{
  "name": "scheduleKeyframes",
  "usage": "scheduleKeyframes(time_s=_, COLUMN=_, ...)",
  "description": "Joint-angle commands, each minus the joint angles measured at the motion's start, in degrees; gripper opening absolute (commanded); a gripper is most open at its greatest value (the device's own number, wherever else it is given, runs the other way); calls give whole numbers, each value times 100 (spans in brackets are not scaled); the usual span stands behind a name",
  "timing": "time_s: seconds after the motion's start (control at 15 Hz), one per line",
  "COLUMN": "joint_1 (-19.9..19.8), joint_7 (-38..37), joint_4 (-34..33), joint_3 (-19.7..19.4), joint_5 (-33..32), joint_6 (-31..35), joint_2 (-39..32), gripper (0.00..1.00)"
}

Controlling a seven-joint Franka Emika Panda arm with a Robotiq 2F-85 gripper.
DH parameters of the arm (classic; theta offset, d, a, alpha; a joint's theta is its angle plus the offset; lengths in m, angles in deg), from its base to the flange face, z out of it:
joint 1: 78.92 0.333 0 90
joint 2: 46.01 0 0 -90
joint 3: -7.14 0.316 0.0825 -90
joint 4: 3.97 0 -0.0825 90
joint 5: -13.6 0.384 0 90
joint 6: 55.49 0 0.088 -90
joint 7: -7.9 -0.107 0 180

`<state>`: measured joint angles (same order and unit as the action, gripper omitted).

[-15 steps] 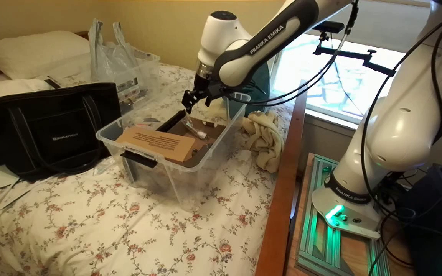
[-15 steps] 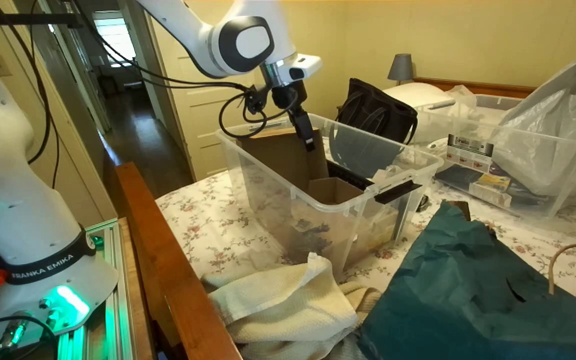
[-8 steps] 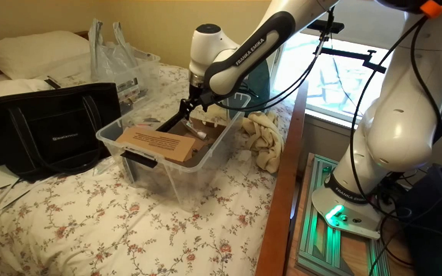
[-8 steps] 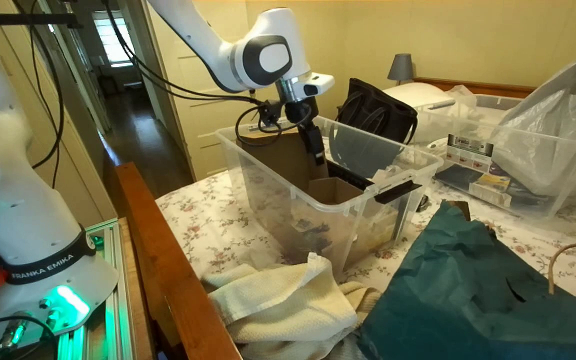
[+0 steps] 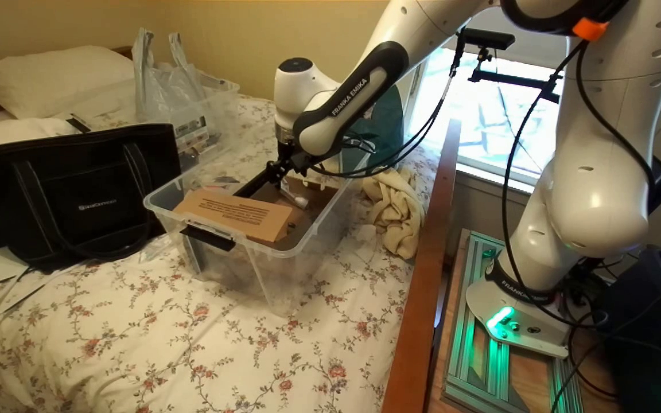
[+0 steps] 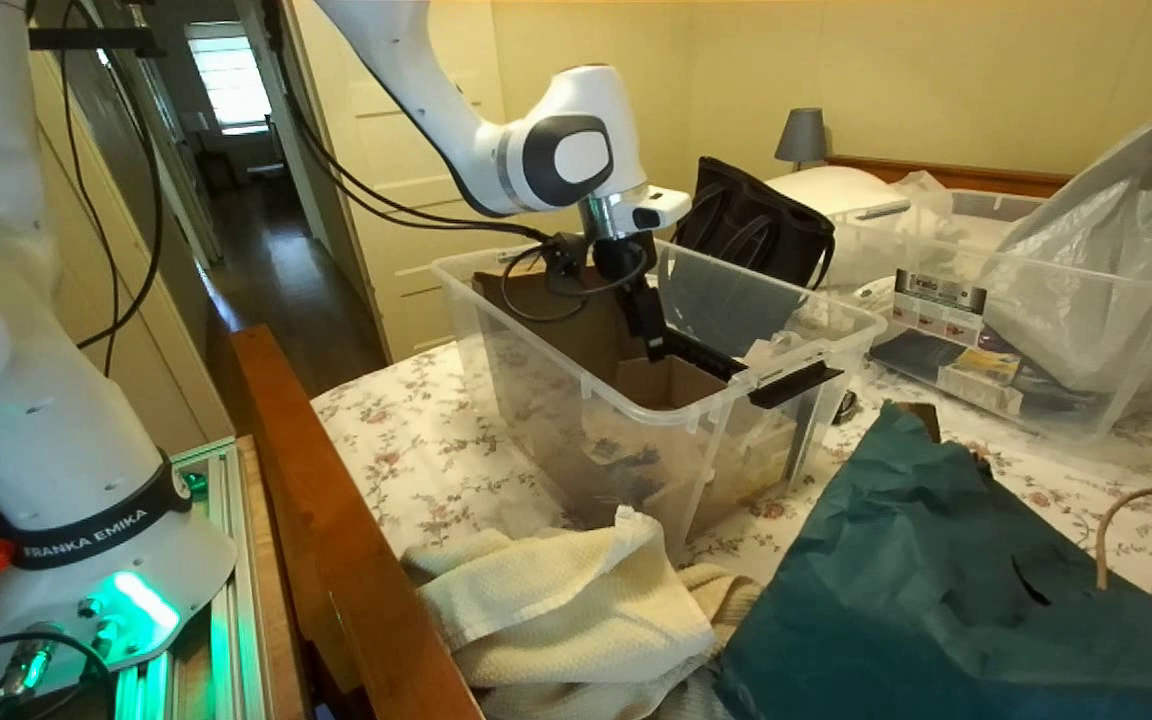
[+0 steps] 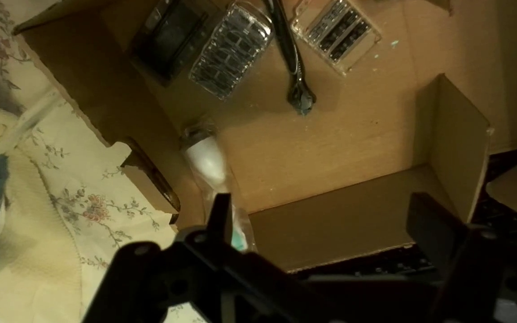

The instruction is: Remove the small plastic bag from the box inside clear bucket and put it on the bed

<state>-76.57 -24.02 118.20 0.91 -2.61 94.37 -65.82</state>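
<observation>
Currently, the arm [image 5: 359,94] is bent high, its forearm sloping down to a nearly upright wrist, and the pincer [image 7: 323,208] points down into the clear tub [image 5: 261,275], which stands on the bed [image 5: 164,355] beneath it. How deep the tips sit, I cannot tell. In both exterior views the upper part of the arm runs off the top of the frame.

The pincer is released: its fingers [image 7: 433,224] stand wide apart, with cardboard showing between them. The small plastic bag [image 7: 211,166], with something white in it, lies in the cardboard box [image 7: 330,148], just beyond one fingertip and stretching back alongside it. That finger hides part of the bag, and whether the two touch is unclear. A teal patch at the bag's near end is too blurred to name.

Farther out from the pincer, a black handle [image 7: 285,40] is cut off by the top of the wrist view. See-through packs [image 7: 231,51] lie on both sides of it, their contents hard to make out. Closer in, past the box's edge and partly behind the pincer, a dark slab [image 7: 402,264] is too dim to identify. Print on the flap [image 5: 230,213] near the pincer is too small to read. Well apart from the pincer, a teal sack [image 6: 896,600] and a cream cloth [image 6: 576,610] are cut off by the edge of an exterior view.
</observation>
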Motion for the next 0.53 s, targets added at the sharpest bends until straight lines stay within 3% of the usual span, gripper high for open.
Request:
scheduleKeyframes(time_s=0.0, joint_1=147, joint_7=76, joint_4=-16, joint_3=-146, joint_5=101, joint_6=-1, joint_2=-7, gripper=100)
scheduleKeyframes(time_s=0.27, joint_1=443, joint_7=-557, joint_4=-546, joint_3=-541, joint_5=-216, joint_6=-327, joint_2=-549, gripper=100)
scheduleKeyframes(time_s=0.47, joint_1=597, joint_7=-626, joint_4=-948, joint_3=-668, joint_5=-225, joint_6=-316, joint_2=-988, gripper=100)
